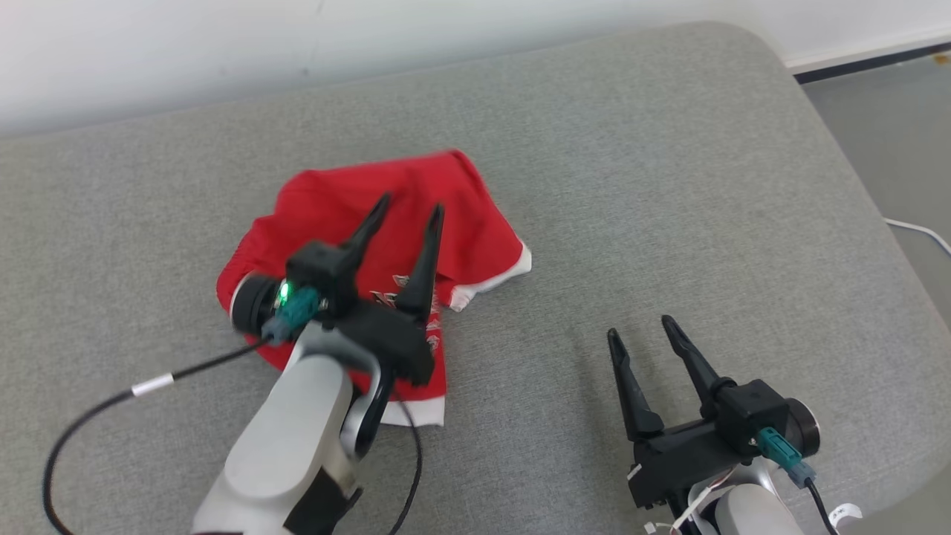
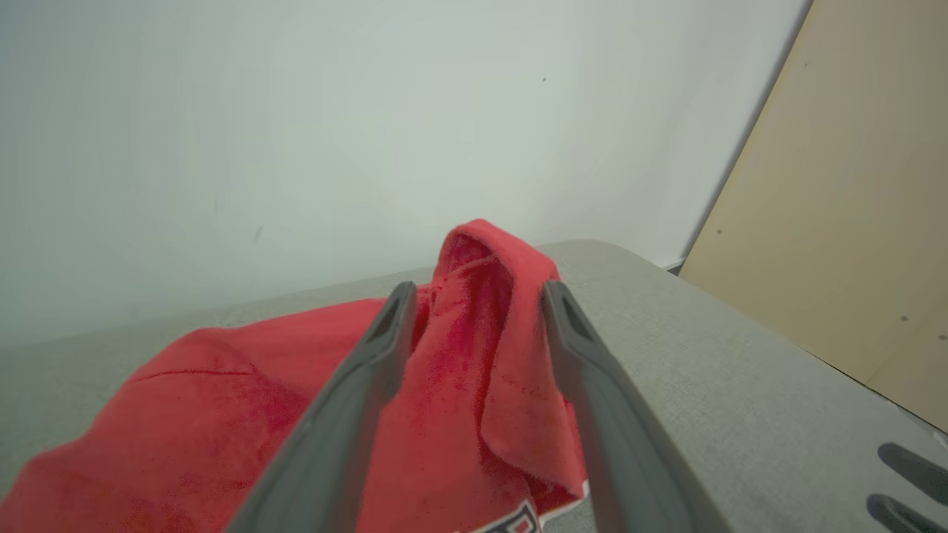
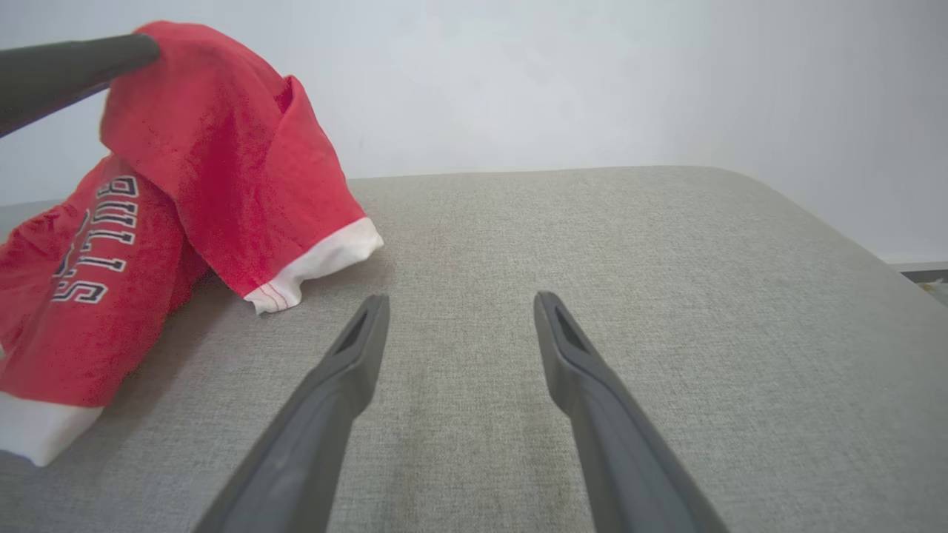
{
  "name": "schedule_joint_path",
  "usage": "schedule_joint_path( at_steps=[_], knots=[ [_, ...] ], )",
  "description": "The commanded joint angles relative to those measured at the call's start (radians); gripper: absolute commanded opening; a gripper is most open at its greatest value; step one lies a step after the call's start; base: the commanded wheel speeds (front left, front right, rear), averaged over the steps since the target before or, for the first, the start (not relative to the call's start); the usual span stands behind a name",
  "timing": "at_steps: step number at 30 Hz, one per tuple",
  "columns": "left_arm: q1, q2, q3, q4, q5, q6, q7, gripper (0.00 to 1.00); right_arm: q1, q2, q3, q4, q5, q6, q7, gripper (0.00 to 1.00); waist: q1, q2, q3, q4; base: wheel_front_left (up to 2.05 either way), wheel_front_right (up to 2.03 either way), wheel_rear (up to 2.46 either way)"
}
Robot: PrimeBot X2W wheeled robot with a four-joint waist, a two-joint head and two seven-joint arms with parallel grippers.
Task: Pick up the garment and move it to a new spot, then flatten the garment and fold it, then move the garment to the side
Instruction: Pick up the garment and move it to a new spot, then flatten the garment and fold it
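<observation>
Left gripper (image 1: 411,203) is basically in the lens on its own wrist cam. Both long dark fingers are spread wide, about as wide as the other arm's, and they aren't pinched on anything. A fold of the red garment (image 1: 334,200) stands up in a peak between them. From the right wrist cam that peak touches the tip of one of the left fingers (image 3: 67,66), so the cloth looks propped up there rather than clamped.

The garment itself is a crumpled heap on the grey cushion (image 1: 669,148). Its white hem (image 3: 318,266) pokes out on the right side, and the BULLS lettering (image 3: 104,222) is on the part nearer the robot.

Right gripper (image 1: 640,328) hangs to the right of the garment and closer to the robot, well apart from it. Its fingers are spread with nothing between them, over bare fabric.

As for room, everything right of the garment is plain cushion out to a rounded corner. Behind the garment the cushion's back edge meets a white wall (image 1: 223,44). Past the right edge there's grey floor (image 1: 891,134) with a white cable (image 1: 921,230) on it. The left wrist cam also catches a tan panel (image 2: 852,222) beyond that corner.
</observation>
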Motion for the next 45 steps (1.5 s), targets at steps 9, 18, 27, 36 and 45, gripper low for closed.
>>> schedule_joint_path(
  at_steps=[9, 18, 27, 36, 45],
  knots=[
    [0.166, 0.036, 0.144, -0.003, 0.074, -0.001, -0.004, 1.00, 0.044, -0.001, -0.006, -0.013, -0.023, -0.002, 0.000, 1.00, 0.0000, 0.0001, -0.086, 0.059, 0.00, 0.00, 0.00],
    [0.451, 0.026, 0.368, -0.173, 0.133, 0.011, -0.004, 1.00, 0.107, -0.002, -0.015, -0.008, -0.029, -0.002, 0.000, 1.00, 0.0000, 0.0001, -0.191, 0.144, 0.00, 0.00, 0.00],
    [0.687, 0.000, 0.499, -0.299, 0.223, 0.009, -0.004, 1.00, 0.142, 0.002, -0.018, -0.015, -0.031, -0.002, 0.000, 1.00, 0.0000, 0.0001, -0.231, 0.167, 0.00, 0.00, 0.00],
    [0.727, -0.001, 0.444, -0.317, 0.179, 0.012, -0.004, 1.00, 0.146, -0.006, 0.042, -0.011, -0.033, -0.002, 0.000, 1.00, 0.0000, 0.0001, -0.213, 0.201, 0.00, 0.00, 0.00],
    [0.679, -0.002, 0.358, -0.295, 0.145, 0.017, -0.004, 1.00, -0.020, 0.002, 0.211, 0.065, 0.004, -0.002, 0.000, 1.00, 0.0000, 0.0001, -0.154, 0.289, 0.00, 0.00, 0.00]
  ],
)
